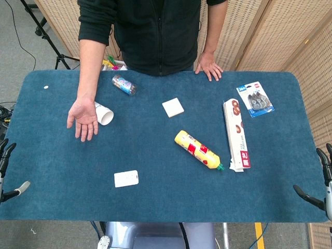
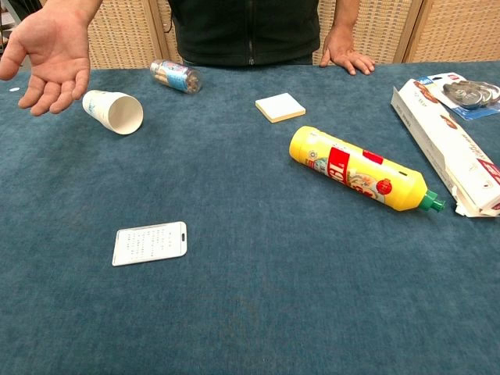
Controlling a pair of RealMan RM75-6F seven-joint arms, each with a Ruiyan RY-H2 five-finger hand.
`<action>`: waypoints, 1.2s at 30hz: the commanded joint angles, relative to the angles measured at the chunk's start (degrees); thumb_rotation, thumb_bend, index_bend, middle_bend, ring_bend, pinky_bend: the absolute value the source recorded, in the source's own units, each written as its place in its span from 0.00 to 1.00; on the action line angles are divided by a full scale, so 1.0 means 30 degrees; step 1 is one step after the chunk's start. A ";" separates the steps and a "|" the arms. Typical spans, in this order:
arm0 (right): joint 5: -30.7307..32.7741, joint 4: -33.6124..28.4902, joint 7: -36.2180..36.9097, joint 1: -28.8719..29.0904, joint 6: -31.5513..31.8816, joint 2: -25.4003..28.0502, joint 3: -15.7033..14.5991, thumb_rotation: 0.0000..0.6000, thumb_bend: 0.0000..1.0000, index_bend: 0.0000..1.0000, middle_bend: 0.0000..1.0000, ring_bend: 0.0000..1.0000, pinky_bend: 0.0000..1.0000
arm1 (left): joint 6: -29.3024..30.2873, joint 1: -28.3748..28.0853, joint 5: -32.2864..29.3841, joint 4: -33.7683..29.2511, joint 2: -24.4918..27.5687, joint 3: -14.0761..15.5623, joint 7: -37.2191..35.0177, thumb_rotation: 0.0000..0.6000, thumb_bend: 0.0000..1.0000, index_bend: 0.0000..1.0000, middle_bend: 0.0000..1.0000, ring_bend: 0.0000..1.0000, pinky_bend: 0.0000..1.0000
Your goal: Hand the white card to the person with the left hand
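At the far left edge of the head view, the left hand (image 1: 7, 171) shows only as a few dark fingers held apart off the table's side, holding nothing. Next comes the person's open palm (image 1: 83, 120), turned up above the blue table (image 1: 62, 197), with a white paper cup (image 1: 104, 114) lying on its side just beside it and a small clear jar (image 1: 124, 84) lying behind that. The white card (image 1: 126, 178) lies flat on the cloth near the robot's edge, left of centre, well apart from both hands. It is a rounded rectangle; the chest view shows faint rows of print and a small slot at its right end (image 2: 150, 243), which the head view does not resolve. A pad of sticky notes (image 1: 173, 107) sits mid-table, then a yellow bottle (image 1: 199, 150) on its side, a long white box (image 1: 236, 135), and a blister pack (image 1: 255, 100). The right hand (image 1: 320, 182) shows only in the head view, fingers spread and empty.
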 commanded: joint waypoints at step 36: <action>0.1023 -0.0548 0.1709 0.0155 -0.1631 0.1355 -0.0195 1.00 0.00 0.00 0.00 0.00 0.00 | -1.0318 -0.6615 -0.9766 -0.2436 -1.0241 -0.1974 1.0199 1.00 0.14 0.35 0.00 0.00 0.00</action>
